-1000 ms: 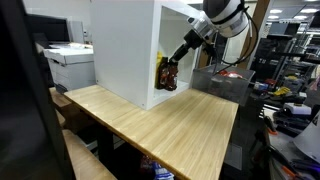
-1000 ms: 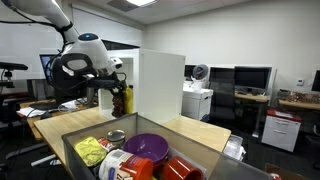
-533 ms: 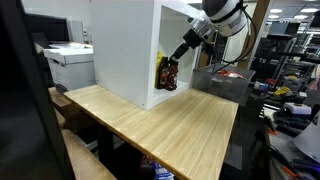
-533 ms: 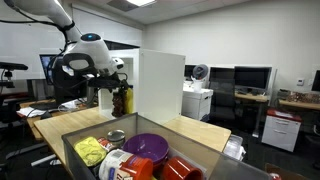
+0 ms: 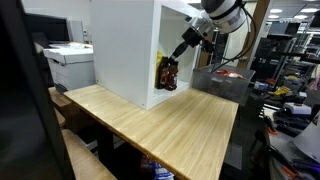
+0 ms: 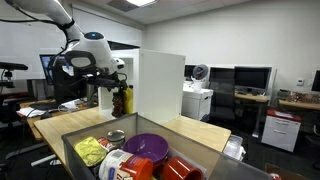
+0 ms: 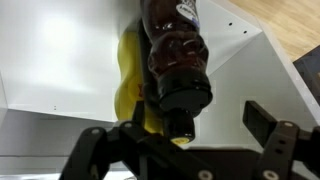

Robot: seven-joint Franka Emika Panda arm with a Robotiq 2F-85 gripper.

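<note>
Wrist view: gripper [image 7: 178, 133] sat along the bottom edge, jaws spread wide, one finger lower left, the other lower right.
Grip: none. The bottle [image 7: 176, 55] had its dark cap between the fingers, with a gap on each side as far as I could tell.
Bottle: centre to upper centre of frame, brown contents, cap toward the camera, inside the white cube [image 7: 262, 70].
Behind bottle: yellow item [image 7: 128, 85], touching or just beside it. Couldn't tell which, nor what it was.
Exterior, centre frame: bottle [image 5: 168, 76] stood upright at the cube's open front; gripper [image 5: 181, 50] was just above and to its right, arm running off to the upper right.
Cube: cube [image 5: 125, 45] filled the upper middle, sitting on the wooden table [image 5: 165, 125].
Exterior, left of centre: bottle [image 6: 122, 98] sat at the left face of the cube [image 6: 160, 80], gripper [image 6: 106, 94] close beside it.
Foreground: bin [image 6: 68, 150] with purple bowl [image 6: 150, 146] and yellow cloth [image 6: 92, 150], well apart from the bottle.
Status: by my read, the bottle was in the cube and standing unaided; gripper was off it but not yet clear of the opening.
</note>
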